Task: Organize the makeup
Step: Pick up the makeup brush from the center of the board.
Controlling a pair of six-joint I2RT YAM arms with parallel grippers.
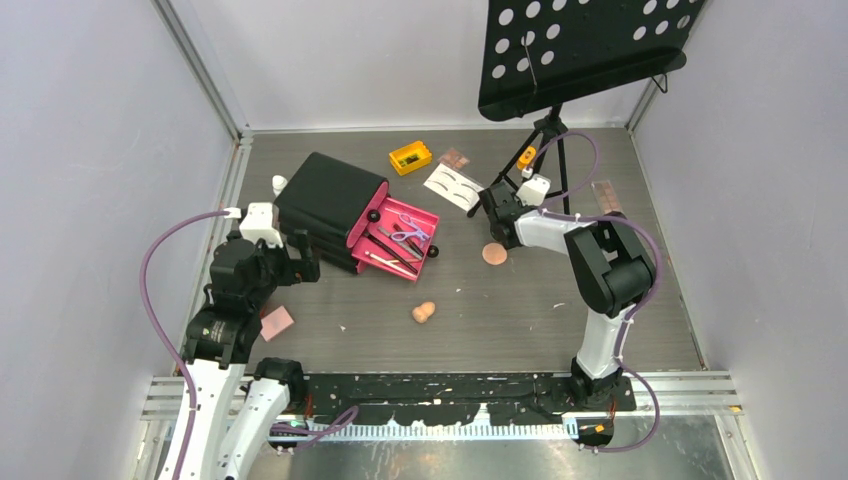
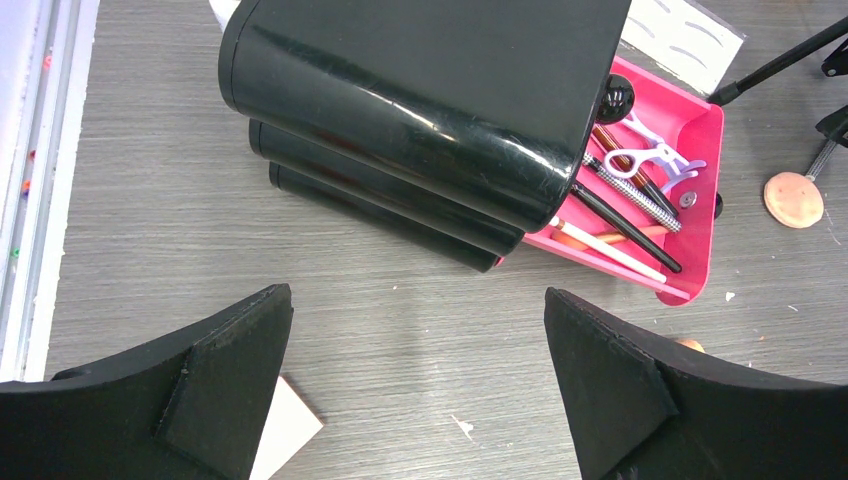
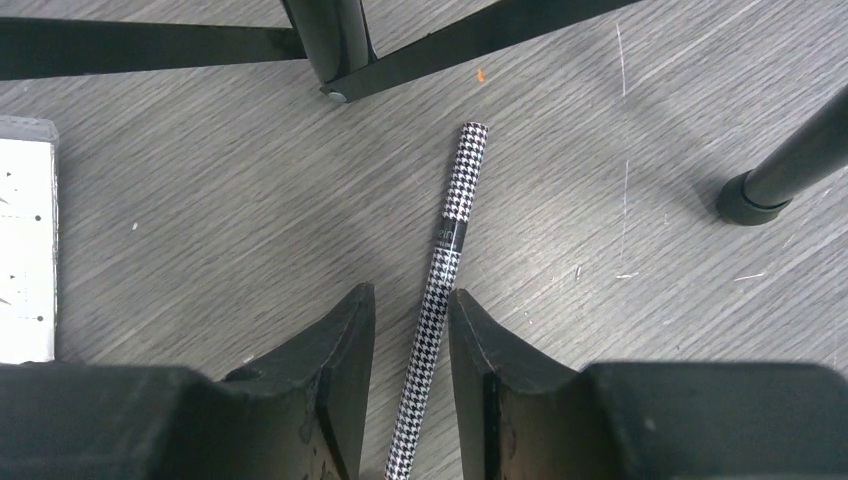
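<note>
lying in pink drawer (image 2: 706, 150): brushes (image 2: 628, 192), lilac scissors (image 2: 648, 156)

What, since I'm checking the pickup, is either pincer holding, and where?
Nothing yet. The right pincer straddles the lower part of the houndstooth pencil, gap showing; the left pincer is open, empty.

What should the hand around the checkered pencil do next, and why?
Probably squeeze the right gripper shut on the checkered pencil: its fingers sit on either side of it, a small gap showing, and the pencil lies flat on the table.
</note>
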